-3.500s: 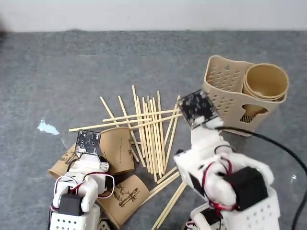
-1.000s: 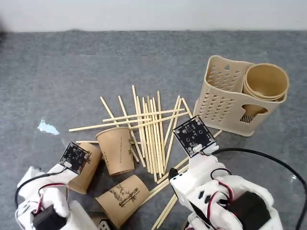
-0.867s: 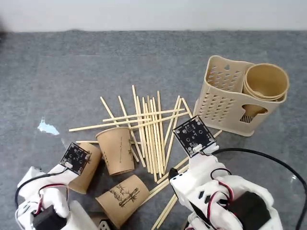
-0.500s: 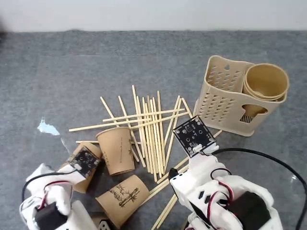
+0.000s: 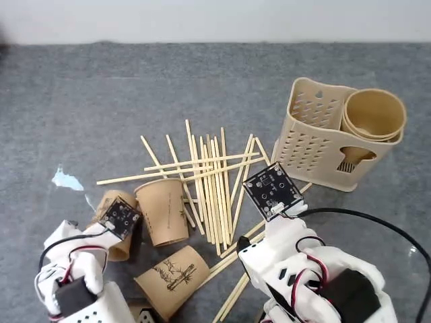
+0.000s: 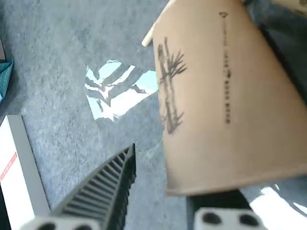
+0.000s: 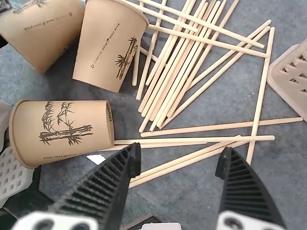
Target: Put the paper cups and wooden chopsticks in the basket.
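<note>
Three paper cups with a bamboo print are on the grey table. One lies on its side [image 5: 112,225] under my left arm's wrist [image 5: 121,217], one lies beside it [image 5: 163,210], and one lies nearer the front [image 5: 176,272]. My left gripper [image 6: 160,177] is open, and the side-lying cup [image 6: 225,96] rests against one finger with a gap to the other. Several wooden chopsticks [image 5: 212,182] are scattered mid-table. My right gripper [image 7: 180,152] hangs open above some chopsticks [image 7: 206,139], holding nothing. The beige basket [image 5: 316,138] stands at the back right with nested cups [image 5: 374,114] inside.
A pale blue scrap [image 5: 66,179] sticks to the table on the left, the same scrap [image 6: 120,88] showing beyond the left gripper. A white box edge [image 6: 19,163] lies near the left arm. A black cable [image 5: 377,219] runs from the right arm. Bare carpet extends behind the chopsticks.
The left arm has swung to the left toward the side-lying cup. The right arm drew back from the basket over 3.5 s and has stayed still in the last second.
</note>
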`<state>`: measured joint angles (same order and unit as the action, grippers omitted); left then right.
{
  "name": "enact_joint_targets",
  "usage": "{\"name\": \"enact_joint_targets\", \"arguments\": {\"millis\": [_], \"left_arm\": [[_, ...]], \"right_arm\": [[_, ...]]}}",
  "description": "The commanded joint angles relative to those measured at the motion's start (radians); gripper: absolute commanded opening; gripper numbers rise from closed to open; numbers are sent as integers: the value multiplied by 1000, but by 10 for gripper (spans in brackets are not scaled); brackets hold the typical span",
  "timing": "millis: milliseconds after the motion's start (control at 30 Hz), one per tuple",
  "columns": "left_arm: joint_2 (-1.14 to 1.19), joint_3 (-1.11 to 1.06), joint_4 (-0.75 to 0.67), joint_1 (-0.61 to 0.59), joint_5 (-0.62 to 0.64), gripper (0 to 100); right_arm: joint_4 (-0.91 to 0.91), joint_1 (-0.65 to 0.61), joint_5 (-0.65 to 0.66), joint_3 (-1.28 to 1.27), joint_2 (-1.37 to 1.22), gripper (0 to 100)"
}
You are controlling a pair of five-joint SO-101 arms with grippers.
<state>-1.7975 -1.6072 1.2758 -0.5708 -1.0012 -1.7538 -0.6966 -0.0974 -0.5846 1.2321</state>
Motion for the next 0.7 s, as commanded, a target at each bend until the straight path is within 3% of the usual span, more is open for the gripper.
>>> {"name": "enact_joint_targets", "arguments": {"millis": [0, 67, 333, 500, 667], "left_arm": [[-3, -21, -83, 8, 18, 58], [-3, -19, -91, 8, 20, 13], [-5, 4, -89, 3, 21, 13], [-5, 140, 8, 0, 23, 13], [-5, 337, 89, 0, 150, 12]], "right_arm": [[-12, -7, -8, 5, -4, 270], [-12, -7, -6, 5, -2, 270], [-21, -7, -8, 6, 5, 270], [-36, -7, -5, 12, 7, 270], [-36, -5, -2, 14, 7, 270]]}}
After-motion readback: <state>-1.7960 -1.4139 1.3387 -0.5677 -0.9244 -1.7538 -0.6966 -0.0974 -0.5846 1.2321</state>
